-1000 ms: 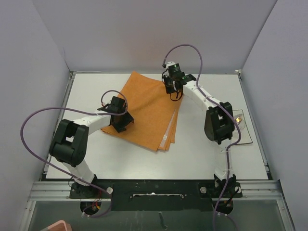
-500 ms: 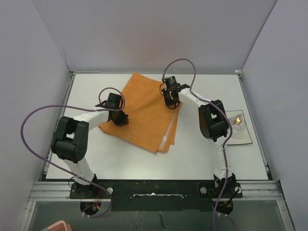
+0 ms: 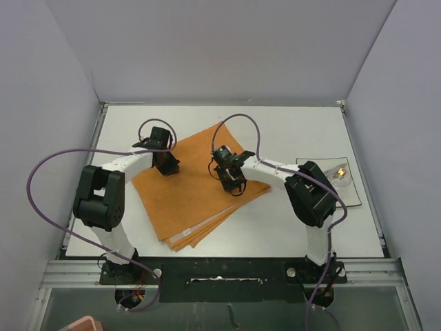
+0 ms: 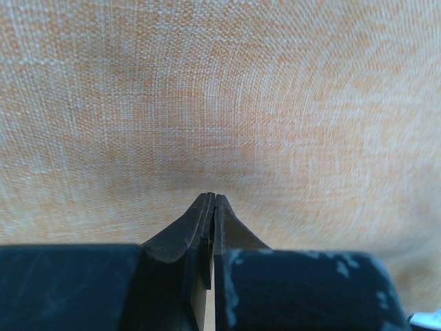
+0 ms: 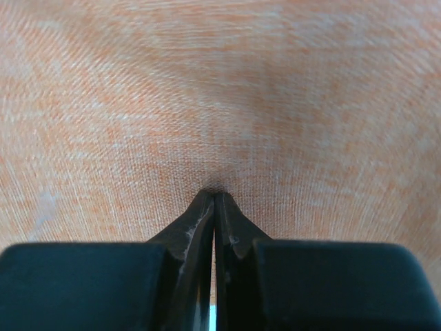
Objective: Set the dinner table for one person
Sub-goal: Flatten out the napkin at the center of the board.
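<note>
An orange folded cloth [image 3: 193, 200] lies in several layers on the dinner table [image 3: 303, 227], set askew with one corner toward the near edge. My left gripper [image 3: 167, 167] is at the cloth's far left edge. My right gripper [image 3: 233, 185] is over its right half. In the left wrist view the left gripper [image 4: 214, 196] has its jaws together, pinching the weave of the cloth [image 4: 220, 96]. The right wrist view shows the right gripper [image 5: 214, 193] the same way, shut with its tips in the cloth [image 5: 220, 89].
A small square plate [image 3: 351, 196] sits at the table's right edge with a small clear glass piece [image 3: 340, 174] on it. Grey walls close in the table at the left, back and right. Purple cables loop over both arms.
The cloth has swung round and slid toward the near edge. The right gripper came from the back toward the middle with it. The left gripper shut at the cloth's left edge.
</note>
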